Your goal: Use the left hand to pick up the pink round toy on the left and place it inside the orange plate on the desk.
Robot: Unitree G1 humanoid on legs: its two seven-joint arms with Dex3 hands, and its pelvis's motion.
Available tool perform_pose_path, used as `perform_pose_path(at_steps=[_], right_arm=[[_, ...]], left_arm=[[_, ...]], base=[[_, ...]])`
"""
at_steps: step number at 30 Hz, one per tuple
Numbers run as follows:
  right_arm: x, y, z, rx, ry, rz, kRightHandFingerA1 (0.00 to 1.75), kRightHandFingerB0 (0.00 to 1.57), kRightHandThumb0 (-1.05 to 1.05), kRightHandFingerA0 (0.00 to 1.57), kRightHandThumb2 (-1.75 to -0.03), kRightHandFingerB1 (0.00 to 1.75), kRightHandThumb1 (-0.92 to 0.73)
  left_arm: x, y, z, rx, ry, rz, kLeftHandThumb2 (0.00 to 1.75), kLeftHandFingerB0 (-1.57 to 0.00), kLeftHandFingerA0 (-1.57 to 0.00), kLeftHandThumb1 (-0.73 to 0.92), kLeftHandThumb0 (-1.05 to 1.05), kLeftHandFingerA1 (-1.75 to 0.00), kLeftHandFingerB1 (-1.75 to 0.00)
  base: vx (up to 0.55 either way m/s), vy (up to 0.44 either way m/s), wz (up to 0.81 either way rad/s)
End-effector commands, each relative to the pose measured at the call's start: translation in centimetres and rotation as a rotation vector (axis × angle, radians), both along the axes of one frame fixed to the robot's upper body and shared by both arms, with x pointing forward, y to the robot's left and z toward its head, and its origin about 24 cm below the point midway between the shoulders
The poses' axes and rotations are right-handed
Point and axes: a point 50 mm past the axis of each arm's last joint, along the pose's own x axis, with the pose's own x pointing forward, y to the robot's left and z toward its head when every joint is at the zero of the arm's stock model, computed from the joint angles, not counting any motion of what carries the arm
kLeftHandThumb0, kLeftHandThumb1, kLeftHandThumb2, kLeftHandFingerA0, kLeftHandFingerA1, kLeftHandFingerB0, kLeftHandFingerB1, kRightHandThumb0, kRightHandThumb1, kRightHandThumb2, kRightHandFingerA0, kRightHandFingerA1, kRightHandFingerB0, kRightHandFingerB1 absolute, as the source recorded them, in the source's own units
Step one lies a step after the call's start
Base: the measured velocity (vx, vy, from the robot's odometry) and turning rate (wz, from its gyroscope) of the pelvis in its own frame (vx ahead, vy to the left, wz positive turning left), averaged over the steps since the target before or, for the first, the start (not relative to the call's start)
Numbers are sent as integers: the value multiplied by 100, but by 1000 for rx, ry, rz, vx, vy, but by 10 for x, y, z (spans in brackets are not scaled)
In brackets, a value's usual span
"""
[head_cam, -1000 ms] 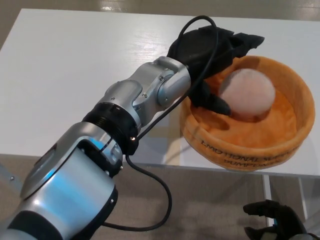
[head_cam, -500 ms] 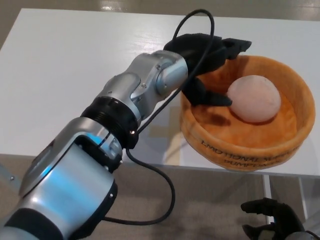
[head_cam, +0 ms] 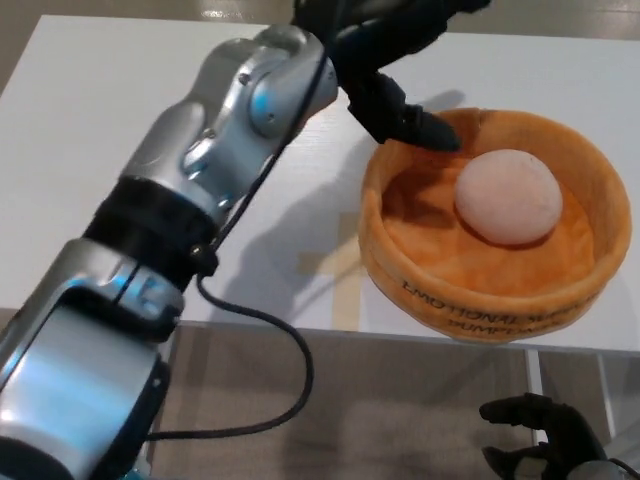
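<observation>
Over the far left rim of the plate: the left hand (head_cam: 385, 60) hangs above the worktop (head_cam: 120, 110), one dark finger pointing down just past the rim.
Change since half a second ago: the left hand has risen and drawn back toward the far left; before, it reached into the plate beside the toy, now it is clear of both.
Left arm: the silver forearm (head_cam: 215, 130) has swung up with it and covers more of the worktop's left part, its black cable (head_cam: 270, 330) looping below the near edge.
Left fingers: spread apart, holding nothing; the upper ones are cut off by the top of the picture.
Orange plate (head_cam: 480, 290): a soft, deep, bowl-like dish at the right near edge of the worktop, dark lettering on its near wall; unmoved.
Contents: the pink round toy (head_cam: 508, 196) lies inside, right of centre toward the far wall, resting on the plate's floor, in the same spot as half a second ago.
Right hand (head_cam: 545, 445): low at the near right corner, below the worktop's edge, fingers loosely curled and apart, empty.
</observation>
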Motion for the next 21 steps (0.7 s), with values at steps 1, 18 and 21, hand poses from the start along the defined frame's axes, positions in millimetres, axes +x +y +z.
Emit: perform_pose_path(at_steps=[1,18,21], right_arm=[[-15,-2,-11,3,52,-11,86,48,-14,57,-57,72,-59],[-11,-11,-6,-6,39,-20,84,50,-14,54,-58,73,-59],[-10,-11,-6,-14,38,-11,84,49,-14,54,-59,72,-60]], left_arm=[[-71,58,18,-251,59,-340,56,-48,-37,48,13,-40,-36],[-130,157,-46,-173,684,-613,57,-74,-34,61,-20,-39,-47],[-144,166,-59,-163,775,-608,59,-70,-36,64,-20,-41,-46]], base=[[0,0,0],[0,0,0],[0,0,0]])
